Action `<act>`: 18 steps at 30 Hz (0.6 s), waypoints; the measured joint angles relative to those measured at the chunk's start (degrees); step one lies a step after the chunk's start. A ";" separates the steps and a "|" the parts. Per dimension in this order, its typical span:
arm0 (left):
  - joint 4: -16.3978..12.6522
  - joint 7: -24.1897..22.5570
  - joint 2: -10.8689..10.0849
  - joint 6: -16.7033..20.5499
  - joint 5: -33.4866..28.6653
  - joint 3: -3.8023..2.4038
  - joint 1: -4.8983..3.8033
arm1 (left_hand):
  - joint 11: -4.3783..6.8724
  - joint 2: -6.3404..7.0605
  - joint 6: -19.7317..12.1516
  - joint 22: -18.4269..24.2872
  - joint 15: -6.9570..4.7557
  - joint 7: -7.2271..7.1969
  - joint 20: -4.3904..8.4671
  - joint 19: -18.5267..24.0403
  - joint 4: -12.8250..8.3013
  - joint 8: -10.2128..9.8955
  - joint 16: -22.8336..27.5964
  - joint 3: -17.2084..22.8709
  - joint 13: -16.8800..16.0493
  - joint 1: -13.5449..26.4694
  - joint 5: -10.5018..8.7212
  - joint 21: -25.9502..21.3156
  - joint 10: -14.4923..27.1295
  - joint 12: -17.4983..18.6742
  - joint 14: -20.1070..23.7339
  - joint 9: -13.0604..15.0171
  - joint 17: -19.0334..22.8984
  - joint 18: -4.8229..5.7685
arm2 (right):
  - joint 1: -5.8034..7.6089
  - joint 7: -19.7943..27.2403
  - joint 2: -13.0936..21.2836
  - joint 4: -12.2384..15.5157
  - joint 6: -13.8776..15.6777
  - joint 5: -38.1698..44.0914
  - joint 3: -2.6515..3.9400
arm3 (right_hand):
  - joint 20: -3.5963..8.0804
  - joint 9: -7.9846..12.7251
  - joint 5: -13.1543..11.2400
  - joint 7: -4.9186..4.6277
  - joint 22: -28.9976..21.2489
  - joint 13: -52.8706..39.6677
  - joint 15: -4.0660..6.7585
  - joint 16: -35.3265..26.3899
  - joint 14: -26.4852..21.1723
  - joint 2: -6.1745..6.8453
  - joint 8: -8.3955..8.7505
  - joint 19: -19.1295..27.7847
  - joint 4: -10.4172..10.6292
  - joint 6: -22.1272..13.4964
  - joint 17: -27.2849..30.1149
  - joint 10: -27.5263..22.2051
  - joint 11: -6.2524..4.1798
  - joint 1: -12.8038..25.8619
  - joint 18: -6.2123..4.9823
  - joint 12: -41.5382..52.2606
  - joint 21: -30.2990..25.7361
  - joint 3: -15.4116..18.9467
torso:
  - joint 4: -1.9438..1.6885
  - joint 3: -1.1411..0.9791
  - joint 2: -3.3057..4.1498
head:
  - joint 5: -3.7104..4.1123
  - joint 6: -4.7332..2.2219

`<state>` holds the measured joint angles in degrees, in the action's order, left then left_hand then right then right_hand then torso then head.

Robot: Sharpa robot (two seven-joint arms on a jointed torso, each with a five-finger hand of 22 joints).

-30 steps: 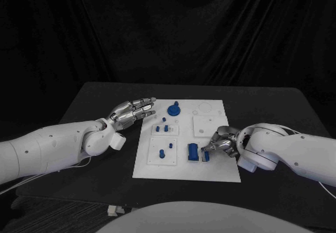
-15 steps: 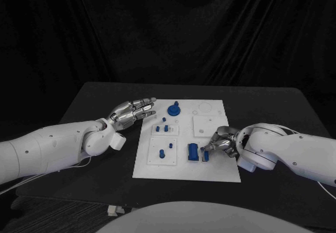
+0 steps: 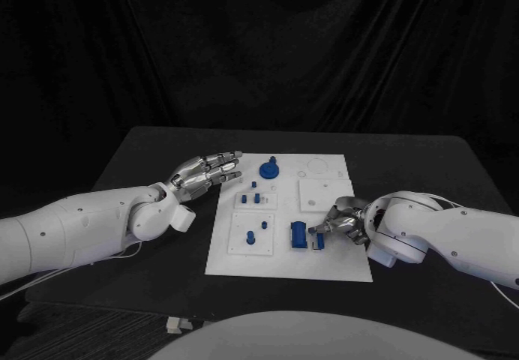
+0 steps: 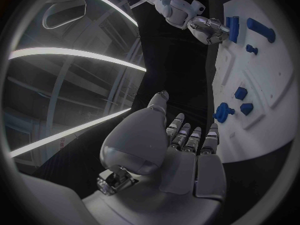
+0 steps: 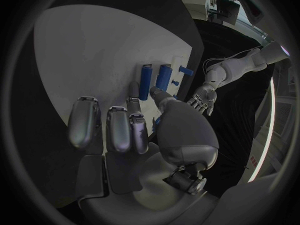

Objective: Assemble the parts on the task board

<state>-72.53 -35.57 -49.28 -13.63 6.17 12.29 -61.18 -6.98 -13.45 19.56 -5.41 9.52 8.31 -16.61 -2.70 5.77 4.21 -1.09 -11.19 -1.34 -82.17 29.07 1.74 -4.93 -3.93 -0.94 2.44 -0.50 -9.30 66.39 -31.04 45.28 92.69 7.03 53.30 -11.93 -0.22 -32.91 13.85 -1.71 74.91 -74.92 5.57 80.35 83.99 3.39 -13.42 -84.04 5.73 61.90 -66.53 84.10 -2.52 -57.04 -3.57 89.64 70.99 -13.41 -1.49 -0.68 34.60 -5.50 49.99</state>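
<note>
The right hand (image 3: 337,220) pinches a slim blue upright piece (image 3: 317,240) at four o'clock on the white rectangular task board (image 3: 330,266), likely seating it beside the wider blue block (image 3: 298,235). The left hand (image 3: 205,171) hovers spread and empty off the board's ten o'clock edge.

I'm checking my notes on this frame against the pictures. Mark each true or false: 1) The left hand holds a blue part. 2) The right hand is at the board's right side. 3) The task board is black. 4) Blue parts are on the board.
1) False: the left hand holds nothing, fingers apart, beside the task board.
2) True: the right hand is beside a tall blue part.
3) False: it is white.
4) True.
</note>
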 measured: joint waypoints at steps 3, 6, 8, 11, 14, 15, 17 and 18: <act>0.02 0.01 0.02 -0.05 0.00 0.00 0.01 | 0.00 0.00 0.00 0.00 0.00 0.00 0.00 0.00 -0.01 0.00 0.00 0.01 0.00 0.00 0.00 0.00 0.00 0.00 0.00 0.00 -0.01 -0.01 | 0.00 -0.10 -0.03 -0.01 -0.11 0.03 0.02 | 0.00 0.12 -2.48 -0.21 0.00 0.00 0.00 0.00 0.00 0.30 0.00 0.00 0.51 -0.21 0.04 -0.22 0.22 0.30 0.00 0.00 -0.23 1.20 | 0.00 0.00 -0.01 | -0.07 0.00; 0.04 0.02 0.03 -0.08 0.00 0.00 0.03 | 0.00 0.00 0.00 0.00 0.00 0.00 0.00 0.00 -0.17 0.00 0.00 0.17 0.00 0.00 0.00 0.00 0.00 0.00 0.00 0.00 -0.01 -0.01 | 0.00 -0.18 -0.05 -0.01 -0.24 0.10 0.03 | 0.00 0.16 -4.60 -0.21 0.00 0.00 0.00 0.00 0.00 0.30 0.00 0.00 0.77 -0.21 0.12 -0.23 0.23 0.30 0.00 0.00 -0.23 2.20 | 0.01 0.01 -0.02 | -0.08 0.00; 0.05 0.03 0.03 -0.10 0.00 0.00 0.05 | 0.00 0.00 0.00 0.00 0.00 0.00 0.00 0.00 -0.17 0.00 0.00 0.17 0.00 0.00 0.00 0.00 0.00 0.00 0.00 0.00 -0.01 0.00 | 0.00 -0.22 -0.05 -0.01 -0.32 0.16 0.03 | 0.00 0.18 -6.63 -0.21 0.00 0.00 0.00 0.00 0.00 0.52 0.00 0.00 1.20 -0.21 0.12 -0.23 0.23 0.53 0.00 0.00 -0.23 3.26 | 0.01 0.00 -0.02 | -0.08 0.00; 0.07 0.04 0.03 -0.13 0.00 0.00 0.08 | 0.00 0.00 0.00 0.00 0.00 0.00 0.00 0.00 -0.17 0.00 0.00 0.17 0.00 0.00 0.00 0.00 0.00 0.00 0.00 0.00 -0.01 -0.01 | 0.00 -0.25 -0.05 0.02 -0.36 0.25 0.03 | 0.00 0.18 -7.47 -0.21 0.04 0.00 0.00 0.00 0.00 0.52 -0.18 0.00 1.72 -0.21 0.12 -0.23 0.23 0.52 0.00 0.00 -0.23 3.79 | 0.01 0.01 -0.02 | -0.12 0.00; 0.16 0.06 0.06 -0.17 0.00 0.00 0.11 | 0.00 0.00 0.00 0.00 0.00 0.00 0.00 0.00 -0.17 0.00 0.00 0.17 0.00 0.00 0.00 0.00 0.00 0.00 0.00 0.00 -0.01 0.00 | -0.01 -0.26 -0.01 0.05 -0.37 0.32 0.02 | 0.00 -0.04 -7.47 -0.30 0.04 0.01 0.00 0.00 0.00 0.20 -1.12 0.00 2.43 0.40 0.04 -0.23 0.23 0.85 0.00 0.00 -0.23 4.50 | 0.01 0.01 -0.02 | -0.13 0.00; 0.20 0.07 0.08 -0.18 0.00 0.00 0.12 | 0.00 0.00 0.00 0.00 0.00 0.00 0.00 0.00 -0.17 0.00 0.00 0.17 0.00 0.00 0.00 0.00 0.00 0.00 0.00 0.00 0.00 0.00 | -0.02 -0.26 0.00 0.05 -0.37 0.34 0.01 | 0.00 -0.21 -7.47 -0.11 0.04 0.01 0.00 0.00 0.00 0.08 -1.36 0.00 2.57 0.57 0.01 -0.23 0.23 0.96 0.00 0.00 -0.23 4.64 | 0.01 0.01 -0.02 | -0.13 0.00; 0.25 0.08 0.11 -0.19 0.00 0.00 0.14 | 0.00 0.00 0.00 0.00 0.00 0.00 0.00 0.00 -0.17 0.00 0.00 0.17 0.00 0.00 0.00 0.00 0.00 0.00 0.00 0.00 0.00 -0.01 | -0.02 -0.26 0.01 0.05 -0.37 0.38 0.01 | 0.00 -0.92 -7.00 0.30 0.04 0.01 0.00 0.00 0.00 0.08 -2.36 0.00 3.07 1.25 -0.01 -0.23 0.23 0.96 -0.01 0.00 -0.23 5.14 | 0.01 0.00 -0.02 | -0.13 0.00; 0.28 0.09 0.13 -0.21 0.00 0.00 0.15 | 0.00 0.00 0.00 0.00 0.00 0.00 0.00 0.00 -0.17 0.00 0.00 0.17 0.00 0.00 0.00 0.00 0.00 0.00 0.00 0.00 0.00 0.00 | -0.02 -0.26 0.01 0.05 -0.37 0.40 0.01 | 0.00 -1.36 -6.84 0.46 0.04 0.01 0.24 0.00 -0.01 0.06 -2.89 0.00 3.25 1.55 -0.03 -0.20 0.20 0.94 0.00 0.00 -0.22 5.41 | 0.01 0.00 -0.02 | -0.13 0.00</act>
<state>-72.26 -35.48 -49.15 -13.84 6.17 12.29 -61.03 -6.98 -13.45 19.56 -5.41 9.52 8.30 -16.61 -2.70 5.60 4.21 -1.09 -11.03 -1.34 -82.17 29.07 1.74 -4.93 -3.93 -0.94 2.44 -0.50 -9.31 66.37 -31.30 45.29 92.75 6.67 53.70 -11.93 -0.22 -34.27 7.01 -1.25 74.95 -74.92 5.82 80.35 83.98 3.45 -16.30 -84.04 8.98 63.44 -66.56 83.91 -2.32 -56.10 -3.57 89.64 70.76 -8.00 -1.48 -0.68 34.58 -5.64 49.99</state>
